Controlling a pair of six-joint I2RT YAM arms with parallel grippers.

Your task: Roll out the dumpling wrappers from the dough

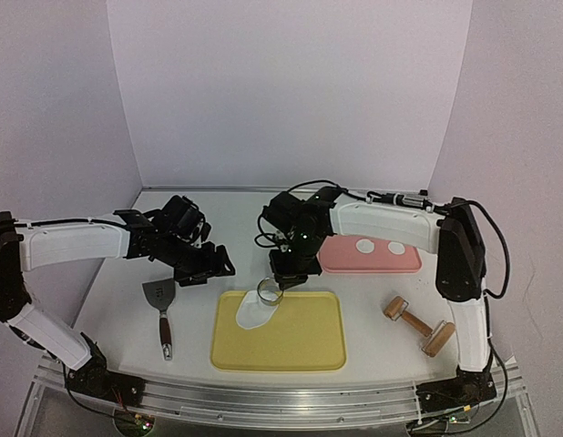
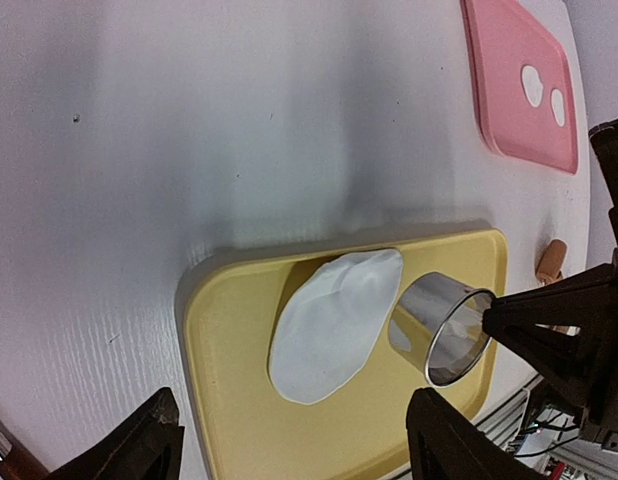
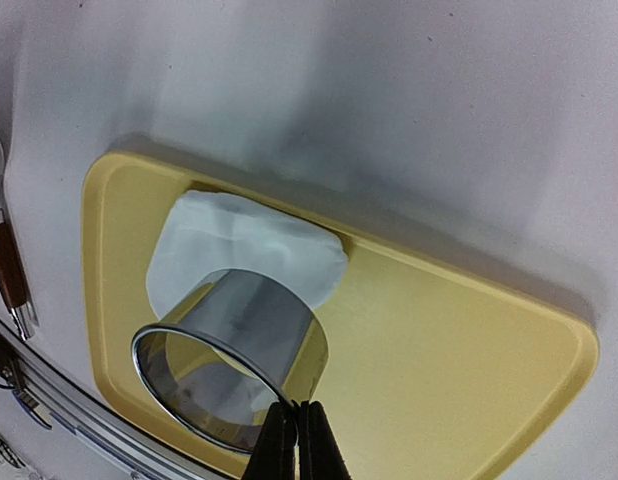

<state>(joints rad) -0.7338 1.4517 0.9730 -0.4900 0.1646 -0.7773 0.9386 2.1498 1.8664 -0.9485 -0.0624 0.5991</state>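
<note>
Steel ring cutter (image 3: 239, 330), rim pinched by closed right gripper (image 3: 294, 440), tilted over dough (image 2: 334, 325) on yellow tray (image 3: 439, 350), likely for next cut; left gripper (image 2: 294, 435) spread, empty; dumpling wrappers (image 1: 364, 245) on pink tray (image 1: 341, 261)

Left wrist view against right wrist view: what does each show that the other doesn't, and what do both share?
Only left wrist: the pink tray with two dumpling wrappers, one end of the rolling pin, and the open left pincer. Only right wrist: the spatula along its left edge; the left wrist has at most a brown sliver in a corner. Both: the yellow tray, the dough piece, and the ring cutter pinched at its rim by the right pincer.
</note>
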